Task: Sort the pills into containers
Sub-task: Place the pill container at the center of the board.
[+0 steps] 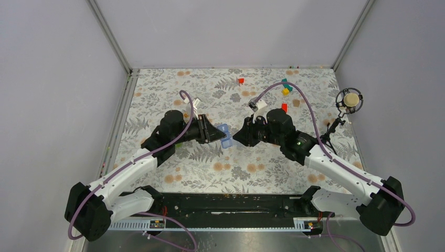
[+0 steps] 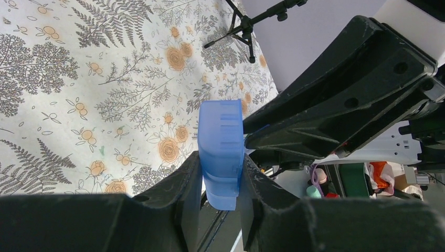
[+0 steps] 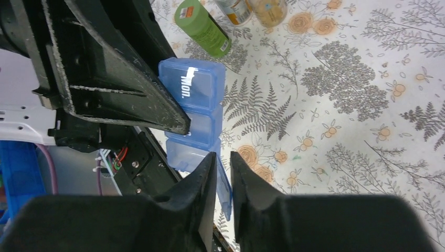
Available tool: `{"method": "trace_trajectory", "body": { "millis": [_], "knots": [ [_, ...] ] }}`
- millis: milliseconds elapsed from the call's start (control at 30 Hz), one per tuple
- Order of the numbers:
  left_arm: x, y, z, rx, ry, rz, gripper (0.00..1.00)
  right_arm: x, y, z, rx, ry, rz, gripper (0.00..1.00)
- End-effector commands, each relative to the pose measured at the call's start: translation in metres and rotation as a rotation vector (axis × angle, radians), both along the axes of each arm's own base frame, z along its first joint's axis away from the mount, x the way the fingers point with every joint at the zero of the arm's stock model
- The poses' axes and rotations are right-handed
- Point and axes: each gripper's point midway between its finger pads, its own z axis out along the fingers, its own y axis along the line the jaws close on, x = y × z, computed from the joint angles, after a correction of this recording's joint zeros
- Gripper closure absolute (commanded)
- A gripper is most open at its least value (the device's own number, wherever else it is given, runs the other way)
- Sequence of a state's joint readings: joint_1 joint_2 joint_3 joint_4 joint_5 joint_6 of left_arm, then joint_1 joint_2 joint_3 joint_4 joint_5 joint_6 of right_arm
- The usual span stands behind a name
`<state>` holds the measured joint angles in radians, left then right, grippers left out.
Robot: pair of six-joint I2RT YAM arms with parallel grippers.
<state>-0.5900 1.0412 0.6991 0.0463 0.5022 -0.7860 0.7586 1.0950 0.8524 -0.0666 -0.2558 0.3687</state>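
Left pincer [image 2: 220,176] clamps the blue pill box [image 3: 191,84] over the middle of the table [image 1: 199,168]; right pincer [image 3: 223,163] pinches its thin lid [image 3: 226,191]. The lid already stands open.

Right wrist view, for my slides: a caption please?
Right gripper pinches a lid of the pill box held by the left gripper.

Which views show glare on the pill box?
Right wrist: a white glare streak crosses the pill box lid beside the "Mon." print. Left wrist: box evenly lit, sharp, no glare. Top external: soft diffuse light, box too small to judge glare.
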Motion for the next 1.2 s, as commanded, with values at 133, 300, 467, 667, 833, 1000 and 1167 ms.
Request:
{"method": "trace_trajectory", "body": {
  "millis": [133, 300, 467, 667, 833, 1000, 1167],
  "knots": [
    [0.003, -0.002, 0.034, -0.055, -0.104, -0.001, 0.98, -0.002, 0.002, 0.001, 0.018, 0.013, 0.018, 0.97],
    [0.003, 0.000, 0.032, -0.056, -0.112, 0.005, 0.99, -0.004, -0.001, -0.006, -0.002, 0.036, 0.022, 0.45],
    [0.002, -0.001, 0.032, -0.054, -0.112, 0.000, 1.00, -0.008, 0.000, -0.006, 0.006, 0.048, 0.048, 0.73],
    [0.003, -0.001, 0.026, -0.043, -0.106, -0.001, 0.80, -0.006, -0.002, -0.004, 0.028, 0.040, 0.030, 1.00],
    [0.021, 0.018, 0.013, 0.055, -0.129, 0.137, 0.05, 0.004, -0.017, -0.022, -0.060, 0.061, -0.055, 1.00],
    [0.044, 0.076, -0.012, 0.286, -0.126, 0.437, 0.01, 0.020, -0.045, -0.071, -0.231, 0.102, -0.205, 1.00],
    [0.048, 0.129, -0.014, 0.428, -0.133, 0.666, 0.01, 0.022, -0.043, -0.123, -0.331, 0.211, -0.201, 1.00]
  ]
}}
